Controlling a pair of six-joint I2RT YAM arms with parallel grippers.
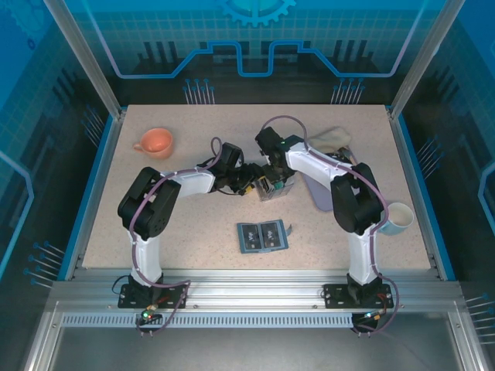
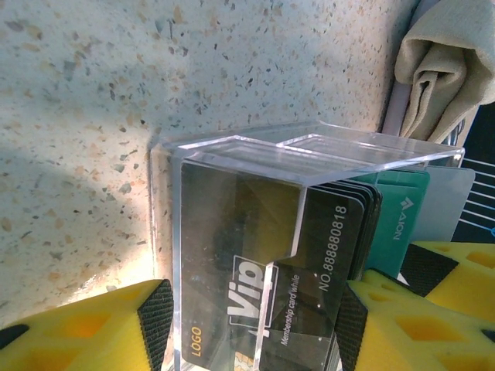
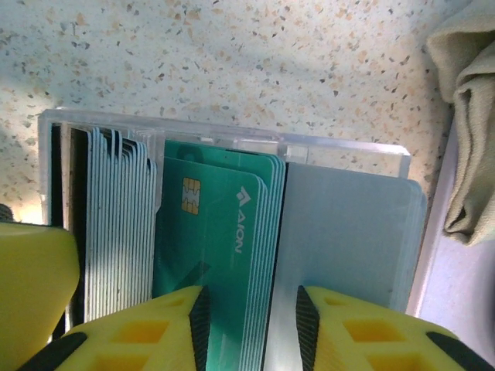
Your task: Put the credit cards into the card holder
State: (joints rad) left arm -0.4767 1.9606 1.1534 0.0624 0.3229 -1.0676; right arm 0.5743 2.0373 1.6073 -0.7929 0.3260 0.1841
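the right gripper (image 3: 253, 332) straddles the upper edges of the teal credit cards (image 3: 224, 232) with its jaws partly apart; whether they pinch anything i cannot tell. the left gripper (image 2: 255, 328) brackets the clear box (image 2: 232, 232) that holds the cards, pads right at its sides, grip likewise unclear. the cards look light, stiff, slick and tightly packed, so pinching one exposed upper edge seems best. they stand upright mid-table, teal, dark and grey; the card holder (image 1: 263, 236) lies open nearer, apart.

Two cups (image 1: 155, 142) (image 1: 398, 219), one clear box (image 2: 224, 232), one card holder (image 1: 261, 246)
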